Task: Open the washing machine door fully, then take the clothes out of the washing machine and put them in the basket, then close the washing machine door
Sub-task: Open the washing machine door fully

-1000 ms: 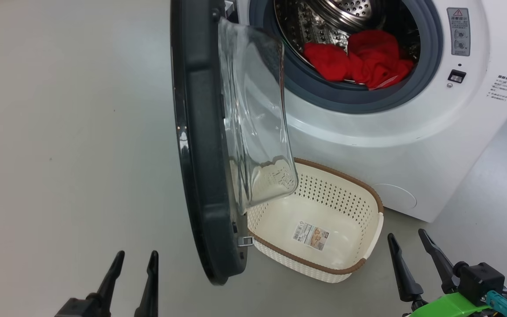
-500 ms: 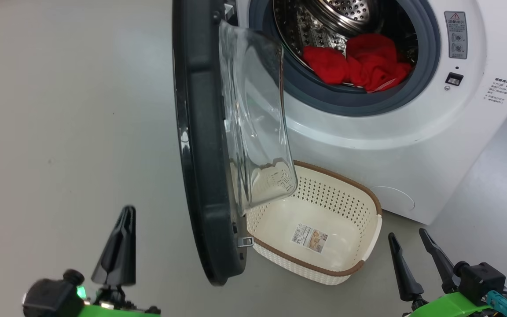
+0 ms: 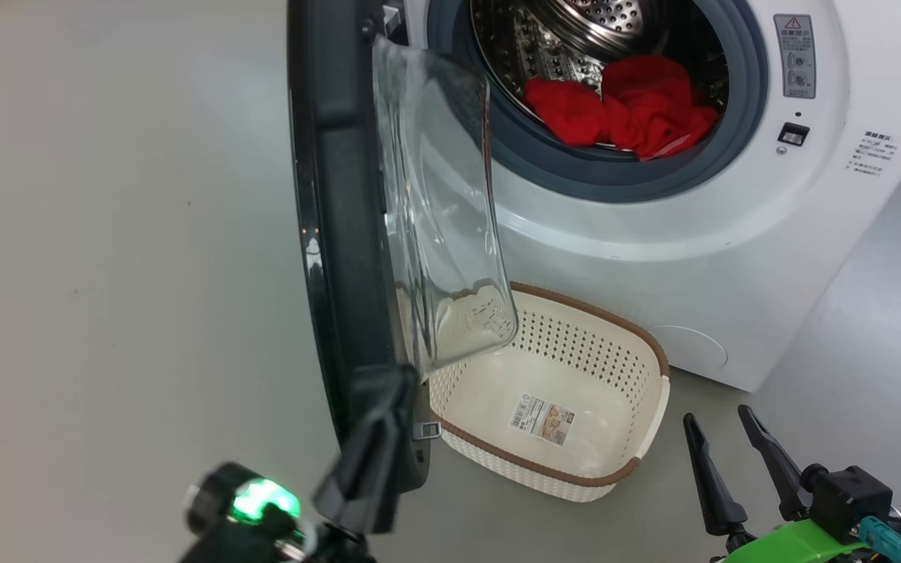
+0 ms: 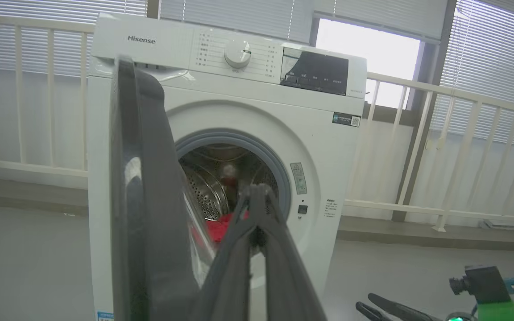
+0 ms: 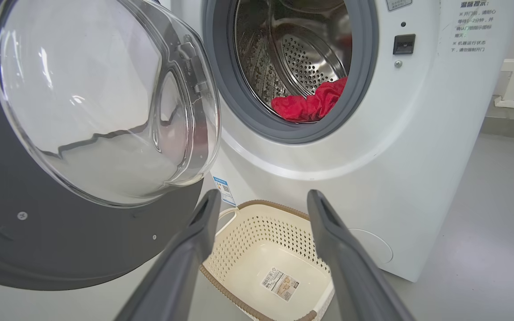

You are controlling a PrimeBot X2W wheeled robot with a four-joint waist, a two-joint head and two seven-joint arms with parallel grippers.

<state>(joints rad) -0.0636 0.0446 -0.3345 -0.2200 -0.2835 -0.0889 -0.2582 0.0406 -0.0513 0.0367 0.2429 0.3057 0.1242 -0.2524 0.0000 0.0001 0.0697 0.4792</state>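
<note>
Washing machine door (image 3: pixel 341 234) part open, edge-on in head view, glass bowl overhanging left end of the basket (image 3: pixel 593 314), which sits on the floor (image 3: pixel 106 234) just before the washing machine (image 3: pixel 693 258); wide bare floor left of door, red clothes (image 3: pixel 622 102) at drum's front lip. Left gripper (image 3: pixel 397 387) fingers pressed together, tip at door's lower free edge, contact unclear; right gripper (image 3: pixel 716 418) fingers apart, holding nothing, low right of basket. Left wrist view adds control dial (image 4: pixel 237 53) and railing (image 4: pixel 51 89); right wrist view shows door's inner face
</note>
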